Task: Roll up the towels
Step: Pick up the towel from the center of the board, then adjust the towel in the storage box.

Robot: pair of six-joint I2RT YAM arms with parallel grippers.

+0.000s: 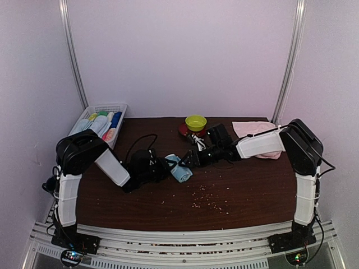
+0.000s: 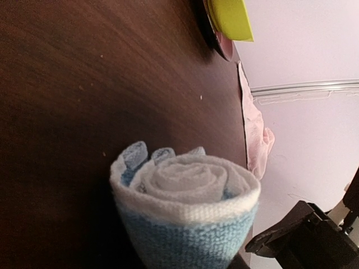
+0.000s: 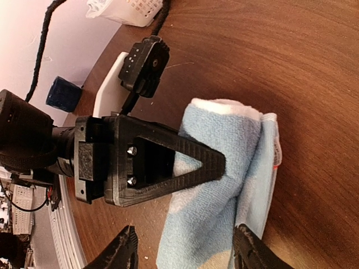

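Observation:
The light blue towel (image 1: 182, 170) lies rolled at mid-table. In the left wrist view its spiral end (image 2: 190, 224) fills the bottom of the frame. My left gripper (image 1: 168, 163) is shut on it from the left, and one of its fingers (image 3: 216, 162) presses a dent into the roll. My right gripper (image 1: 190, 159) is open over the towel's (image 3: 224, 145) other end. Its jaws stand wide apart, one off the cloth and one at its edge. The pink towel (image 1: 249, 129) lies crumpled at the back right, partly under the right arm, and also shows in the left wrist view (image 2: 255, 131).
A white mesh basket (image 1: 106, 106) with several coloured rolls stands at the back left. A yellow-green bowl (image 1: 196, 121) sits on something red at the back middle. Crumbs (image 1: 205, 199) are scattered on the dark wooden table in front of the grippers.

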